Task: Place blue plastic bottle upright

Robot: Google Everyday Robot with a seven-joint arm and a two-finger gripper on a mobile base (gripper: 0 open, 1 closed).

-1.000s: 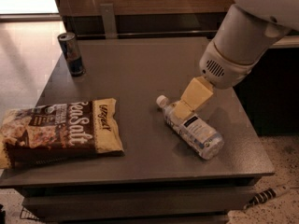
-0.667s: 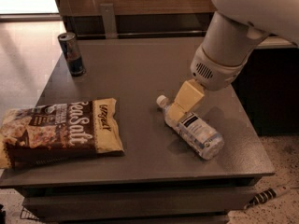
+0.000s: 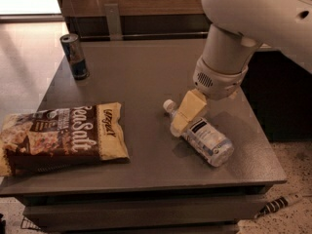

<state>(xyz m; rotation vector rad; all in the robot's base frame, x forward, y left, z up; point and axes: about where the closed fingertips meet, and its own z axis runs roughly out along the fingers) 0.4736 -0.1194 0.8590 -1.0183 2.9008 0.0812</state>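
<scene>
The blue plastic bottle [image 3: 207,140] lies on its side on the grey table [image 3: 146,72], right of centre. Its white cap [image 3: 169,105] points to the back left and its base to the front right. It is clear and ribbed, with a dark blue-and-white label. My gripper [image 3: 178,124] hangs from the white arm [image 3: 224,62] and is down at the bottle's neck, just behind the cap, covering that part of the bottle.
A dark blue drink can [image 3: 74,56] stands upright at the table's back left corner. A brown and cream snack bag [image 3: 61,135] lies flat at the front left. The table's right and front edges are close to the bottle.
The arm has moved left and lower, bringing the gripper down over the bottle's neck. The bottle, the can and the bag have not moved.
</scene>
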